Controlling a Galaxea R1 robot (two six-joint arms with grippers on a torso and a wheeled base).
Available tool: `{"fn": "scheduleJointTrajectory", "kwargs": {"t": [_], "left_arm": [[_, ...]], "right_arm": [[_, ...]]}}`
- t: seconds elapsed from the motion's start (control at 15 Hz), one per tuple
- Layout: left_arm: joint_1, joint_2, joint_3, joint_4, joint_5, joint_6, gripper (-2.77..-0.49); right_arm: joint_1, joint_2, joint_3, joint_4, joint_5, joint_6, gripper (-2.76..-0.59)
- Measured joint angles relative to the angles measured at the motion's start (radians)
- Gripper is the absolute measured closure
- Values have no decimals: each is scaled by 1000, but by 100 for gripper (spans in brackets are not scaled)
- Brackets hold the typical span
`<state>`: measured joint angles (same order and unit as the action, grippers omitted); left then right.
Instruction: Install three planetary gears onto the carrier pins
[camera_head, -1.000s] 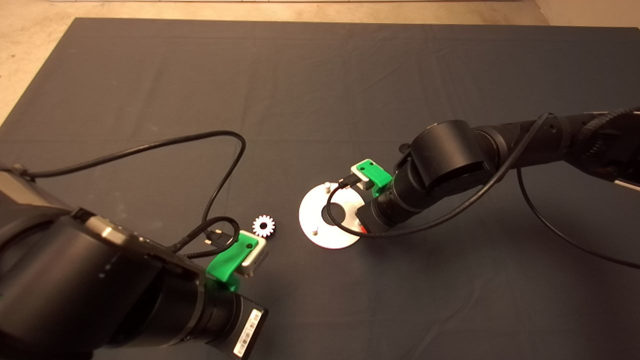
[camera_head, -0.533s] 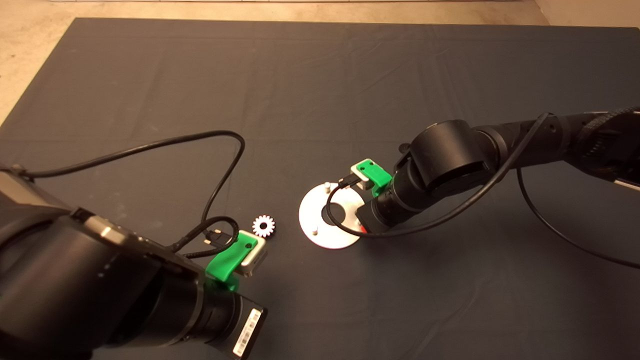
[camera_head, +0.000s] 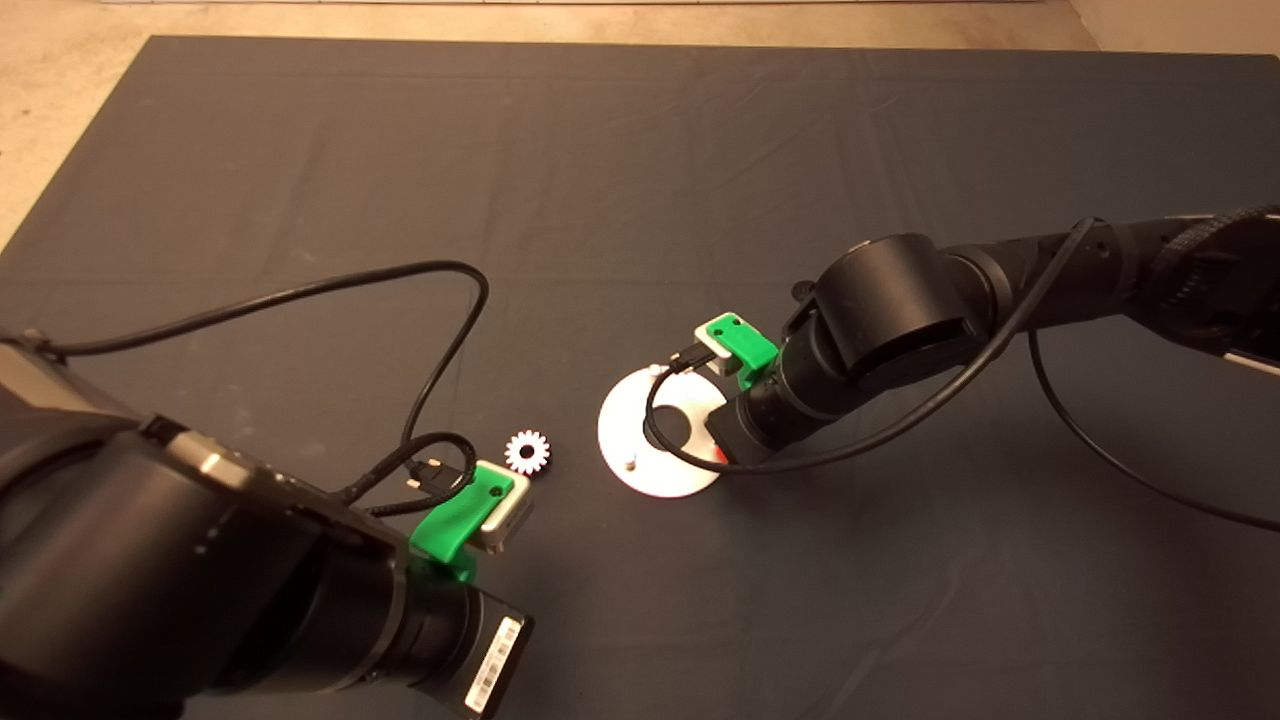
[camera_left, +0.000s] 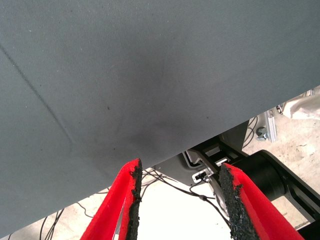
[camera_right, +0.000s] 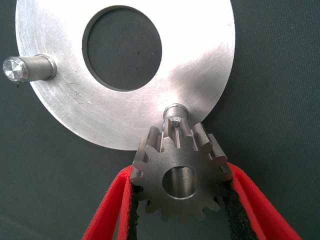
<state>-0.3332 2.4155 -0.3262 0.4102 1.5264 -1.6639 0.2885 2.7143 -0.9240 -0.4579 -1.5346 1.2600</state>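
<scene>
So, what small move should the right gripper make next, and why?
Probably a small shift to bring the gear's hole over the pin, then down. The right gripper holds the gear between its fingers, but in the right wrist view the hole sits short of the pin at the plate's rim, and the teeth overlap it. The left gripper waits open.

Left tool (camera_left: 177, 200) fingers (camera_left: 131, 195) apart over bare mat (camera_left: 150, 75) edge.

In the head view the right arm hides the right side of the round plate (camera_head: 640, 440), the gear and the fingers. In the right wrist view the plate (camera_right: 60, 100) is cut off at the frame's top.
</scene>
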Motion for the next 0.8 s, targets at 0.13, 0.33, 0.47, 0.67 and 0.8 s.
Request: {"fn": "scheduleJointTrajectory", "kwargs": {"t": [0.13, 0.33, 0.47, 0.67, 0.8], "left_arm": [[0, 0, 0, 0, 0, 0, -103], [0, 0, 0, 0, 0, 0, -103], [0, 0, 0, 0, 0, 0, -103], [0, 0, 0, 0, 0, 0, -103], [0, 0, 0, 0, 0, 0, -103]], "right_arm": [[0, 2, 0, -3, 0, 0, -97], [0, 3, 0, -23, 1, 0, -97], [0, 3, 0, -36, 1, 0, -97], [0, 3, 0, -44, 0, 0, -97], [0, 3, 0, -47, 0, 0, -97]]}}
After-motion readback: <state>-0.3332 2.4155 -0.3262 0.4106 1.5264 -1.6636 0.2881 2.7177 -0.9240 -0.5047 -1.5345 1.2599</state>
